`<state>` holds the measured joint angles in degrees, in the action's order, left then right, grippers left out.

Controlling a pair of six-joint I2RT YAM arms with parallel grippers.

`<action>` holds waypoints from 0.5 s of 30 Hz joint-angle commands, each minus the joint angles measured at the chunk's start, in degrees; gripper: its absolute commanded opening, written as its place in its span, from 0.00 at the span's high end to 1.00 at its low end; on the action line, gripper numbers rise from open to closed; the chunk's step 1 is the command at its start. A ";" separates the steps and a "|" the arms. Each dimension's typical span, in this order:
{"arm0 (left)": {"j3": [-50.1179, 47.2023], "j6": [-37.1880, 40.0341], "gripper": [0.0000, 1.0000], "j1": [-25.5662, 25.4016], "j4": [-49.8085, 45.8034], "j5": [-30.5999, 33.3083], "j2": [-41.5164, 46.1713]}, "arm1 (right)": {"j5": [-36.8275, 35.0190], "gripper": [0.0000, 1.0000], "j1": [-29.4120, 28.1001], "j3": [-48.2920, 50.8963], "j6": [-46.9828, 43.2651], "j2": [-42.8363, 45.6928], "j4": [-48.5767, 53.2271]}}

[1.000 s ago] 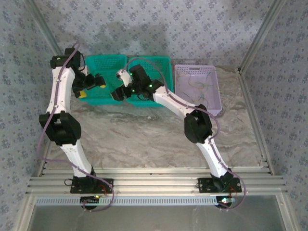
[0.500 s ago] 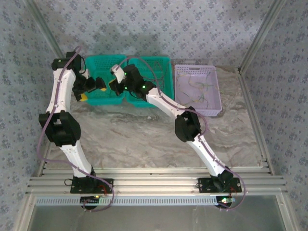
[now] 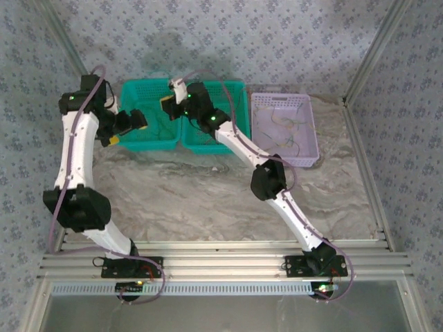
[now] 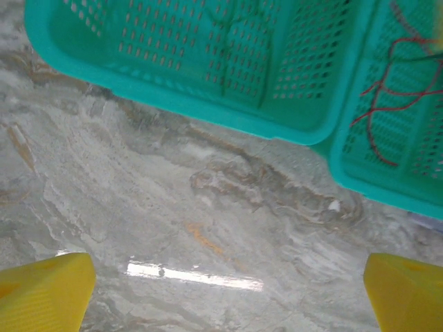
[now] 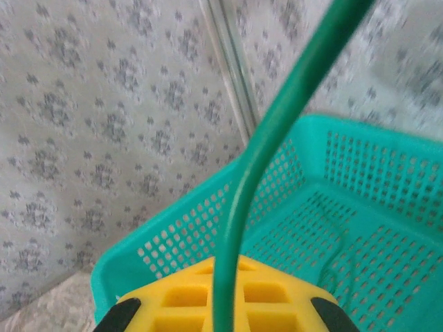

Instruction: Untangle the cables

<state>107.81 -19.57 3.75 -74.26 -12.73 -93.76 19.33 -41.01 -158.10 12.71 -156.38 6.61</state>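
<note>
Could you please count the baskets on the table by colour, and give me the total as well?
Teal baskets: 2
Lilac basket: 1
Total: 3

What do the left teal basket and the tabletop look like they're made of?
Left teal basket: likely moulded plastic, matte, with regular slotted walls. Tabletop: grey-veined, marble-look, glossy enough to reflect a light streak; real stone or printed laminate, I cannot tell.
</note>
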 commanded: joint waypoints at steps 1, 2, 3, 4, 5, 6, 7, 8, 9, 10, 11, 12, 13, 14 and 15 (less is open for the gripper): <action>-0.87 -0.89 0.00 0.29 1.68 -2.67 2.55 | 1.46 1.00 -1.62 -2.27 1.92 -3.99 -0.08; -1.60 -0.92 0.00 0.29 1.98 -3.10 2.76 | 1.18 1.00 -1.92 -2.37 1.63 -4.42 0.34; -2.26 -0.91 0.00 0.29 2.15 -3.35 2.87 | 0.98 1.00 -2.12 -2.39 1.37 -4.81 1.01; -2.69 -0.83 0.00 0.27 2.17 -3.38 3.01 | 0.62 1.00 -2.23 -2.32 1.46 -5.16 1.53; -3.16 -0.80 0.00 0.28 2.31 -3.44 3.26 | 0.24 1.00 -2.23 -2.30 1.87 -5.62 2.04; -3.55 -0.82 0.00 0.28 2.59 -3.52 3.64 | -0.06 0.95 -2.12 -2.30 2.54 -5.99 2.66; -3.77 -0.93 0.00 0.22 2.68 -3.54 4.05 | -0.13 0.89 -1.99 -2.30 3.03 -6.31 3.28; -3.91 -0.92 0.00 0.29 2.80 -3.67 4.34 | -0.56 0.81 -1.98 -2.30 3.28 -6.33 4.21; -3.83 -0.91 0.00 0.24 2.81 -3.77 4.57 | -0.63 0.68 -2.05 -2.36 3.06 -6.28 5.44; -3.70 -0.91 0.00 0.28 2.73 -3.71 4.80 | -0.54 0.56 -2.22 -2.39 2.73 -6.08 6.58; -3.62 -0.99 0.00 0.22 2.72 -3.82 4.96 | -0.88 0.47 -2.29 -2.39 2.52 -5.83 7.11; -3.49 -0.99 0.00 0.29 2.72 -3.88 5.07 | -0.74 0.39 -2.33 -2.39 2.32 -5.42 7.83; -3.46 -0.99 0.00 0.26 2.72 -3.84 5.11 | -0.31 0.32 -2.32 -2.39 2.28 -4.82 8.38; -3.46 -1.02 0.00 0.29 2.74 -3.74 5.25 | -0.51 0.29 -2.32 -2.23 2.23 -4.25 8.71; -3.50 -0.99 0.00 0.24 2.76 -3.66 5.25 | -0.78 0.26 -2.32 -2.01 2.01 -3.55 9.03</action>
<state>103.81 -20.18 3.75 -71.88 -15.51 -90.30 19.29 -43.62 -158.95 14.61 -162.41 11.33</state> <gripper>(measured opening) 0.994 0.723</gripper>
